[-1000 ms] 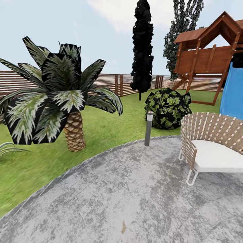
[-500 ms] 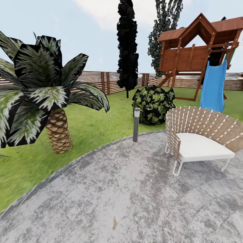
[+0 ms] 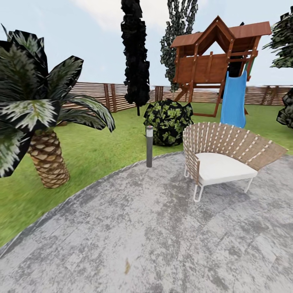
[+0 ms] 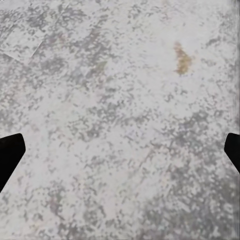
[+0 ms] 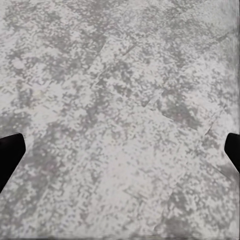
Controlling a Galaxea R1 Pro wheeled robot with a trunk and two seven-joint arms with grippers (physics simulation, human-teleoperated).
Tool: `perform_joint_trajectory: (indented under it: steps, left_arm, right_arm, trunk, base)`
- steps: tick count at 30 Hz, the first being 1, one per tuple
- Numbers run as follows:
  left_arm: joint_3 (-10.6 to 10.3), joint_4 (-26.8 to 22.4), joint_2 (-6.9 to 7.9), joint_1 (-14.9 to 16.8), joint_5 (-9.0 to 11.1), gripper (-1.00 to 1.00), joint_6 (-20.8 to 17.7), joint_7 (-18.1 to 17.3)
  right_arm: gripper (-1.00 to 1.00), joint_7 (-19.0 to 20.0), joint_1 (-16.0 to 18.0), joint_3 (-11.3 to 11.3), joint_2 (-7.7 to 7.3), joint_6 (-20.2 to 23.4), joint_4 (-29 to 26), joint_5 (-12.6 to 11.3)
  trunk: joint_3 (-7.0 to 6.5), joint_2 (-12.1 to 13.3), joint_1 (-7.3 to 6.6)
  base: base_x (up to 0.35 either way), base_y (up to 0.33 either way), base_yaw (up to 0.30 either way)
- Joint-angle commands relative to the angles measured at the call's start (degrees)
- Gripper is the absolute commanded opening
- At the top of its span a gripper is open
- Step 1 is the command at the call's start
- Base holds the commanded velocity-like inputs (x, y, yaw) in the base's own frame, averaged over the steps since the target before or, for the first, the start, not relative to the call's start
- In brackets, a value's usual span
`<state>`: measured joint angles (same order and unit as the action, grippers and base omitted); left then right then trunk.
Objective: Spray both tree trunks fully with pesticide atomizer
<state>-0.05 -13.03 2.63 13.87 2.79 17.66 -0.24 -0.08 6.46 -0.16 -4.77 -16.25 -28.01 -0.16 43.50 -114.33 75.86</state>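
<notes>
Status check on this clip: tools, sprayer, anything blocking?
Left tool open, empty. Right tool open, empty. No atomizer sighted; robot on grey paving. Chair, bollard light, bush ahead.

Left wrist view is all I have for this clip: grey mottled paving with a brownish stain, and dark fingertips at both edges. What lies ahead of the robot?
Observer: The head view shows a woven chair with a white cushion, standing on the paving ahead and to the right.
Operator: Any trees in sight?
Observer: A short palm stands on the grass at the left. A tall dark tree rises near the fence farther back.
Operator: And the other arm?
Observer: Its wrist view shows the right gripper with its fingertips wide apart over bare paving, nothing between them.
</notes>
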Motion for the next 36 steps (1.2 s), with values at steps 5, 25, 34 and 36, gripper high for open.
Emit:
perform_joint_trajectory:
  steps: [5,25,34,36]
  left_arm:
    - [0.0,0.0,0.01,0.0,0.3,1.0,0.2,0.0]
    - [0.0,0.0,0.01,0.0,0.3,1.0,0.2,0.0]
    - [0.0,0.0,0.01,0.1,0.3,1.0,0.2,0.0]
    - [0.0,0.0,0.01,0.0,0.3,1.0,0.2,0.0]
  right_arm:
    - [1.0,0.0,0.0,0.0,0.0,-0.2,0.1,0.0]
    - [1.0,0.0,0.0,0.0,0.01,-0.2,0.1,0.0]
    - [1.0,0.0,0.0,0.0,0.0,-0.2,0.1,0.0]
    - [1.0,0.0,0.0,0.0,-0.02,-0.2,0.1,0.0]
  trunk:
    - [1.24,-2.0,1.09]
    - [5.98,-10.1,5.49]
    - [8.13,-13.7,7.46]
    - [8.6,-14.5,7.9]
  base:
    - [0.0,0.0,-0.258]
    - [0.0,0.0,-0.248]
    - [0.0,0.0,-0.241]
    - [0.0,0.0,-0.24]
